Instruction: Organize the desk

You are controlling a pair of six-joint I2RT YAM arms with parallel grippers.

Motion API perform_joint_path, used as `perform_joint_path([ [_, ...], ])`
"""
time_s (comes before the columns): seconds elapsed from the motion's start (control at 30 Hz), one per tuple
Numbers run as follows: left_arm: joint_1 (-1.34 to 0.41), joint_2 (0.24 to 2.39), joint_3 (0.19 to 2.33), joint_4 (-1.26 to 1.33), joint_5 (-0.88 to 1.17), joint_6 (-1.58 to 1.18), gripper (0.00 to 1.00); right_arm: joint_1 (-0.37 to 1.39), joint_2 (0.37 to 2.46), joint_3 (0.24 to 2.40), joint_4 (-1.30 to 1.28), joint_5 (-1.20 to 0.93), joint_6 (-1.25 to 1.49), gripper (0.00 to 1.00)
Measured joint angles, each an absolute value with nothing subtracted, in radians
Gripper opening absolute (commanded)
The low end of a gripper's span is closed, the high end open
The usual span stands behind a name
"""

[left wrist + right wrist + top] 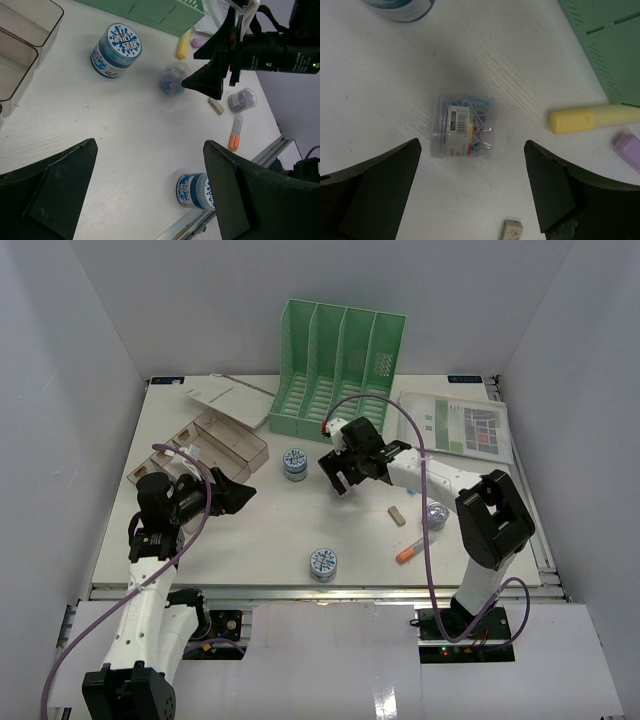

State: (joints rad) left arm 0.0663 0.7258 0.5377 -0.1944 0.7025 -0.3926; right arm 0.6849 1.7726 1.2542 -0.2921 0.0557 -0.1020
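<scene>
Gaping right claw (471, 149) over paperclip jar (462, 127)

the right gripper (192, 70) (jaws spread) hangs by a paperclip jar (171, 80), 2 blue tubs (116, 50) nearby.

The top camera is looking down on the whole table (260, 530) from behind. The left wrist camera is facing right across it, the right one closely downward; both are showing the clip jar (462, 125).

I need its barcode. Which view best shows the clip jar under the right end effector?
Right wrist: the jar lies on its side, label up, centred. Left wrist: small, partly behind a finger. Top view nearly hides it under the right end effector.
</scene>
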Motion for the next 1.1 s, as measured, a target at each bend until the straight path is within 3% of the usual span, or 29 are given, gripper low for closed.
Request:
perform_joint_path([
  [0.23, 0.065, 0.695, 0.538, -0.195, 0.68, -0.39, 0.98, 0.685, 1.857, 1.302, -0.288, 0.043, -0.085, 0.98],
  [0.4, 0.063, 0.68, 0.538, -0.197, 0.667, -0.388, 0.98, 0.685, 1.885, 1.303, -0.29, 0.004, -0.081, 0.81],
  [0.57, 0.063, 0.632, 0.538, -0.201, 0.643, -0.384, 0.98, 0.685, 1.887, 1.297, -0.289, -0.04, -0.07, 0.56],
  [0.77, 0.063, 0.573, 0.538, -0.202, 0.602, -0.379, 0.98, 0.685, 1.869, 1.278, -0.295, -0.084, -0.064, 0.37],
  [0.97, 0.063, 0.541, 0.538, -0.208, 0.545, -0.372, 0.98, 0.725, 1.835, 1.324, -0.357, -0.174, -0.091, 0.33],
  [1.1, 0.063, 0.496, 0.539, -0.228, 0.471, -0.367, 0.98, 0.806, 1.853, 1.491, -0.402, -0.301, -0.114, 0.33],
])
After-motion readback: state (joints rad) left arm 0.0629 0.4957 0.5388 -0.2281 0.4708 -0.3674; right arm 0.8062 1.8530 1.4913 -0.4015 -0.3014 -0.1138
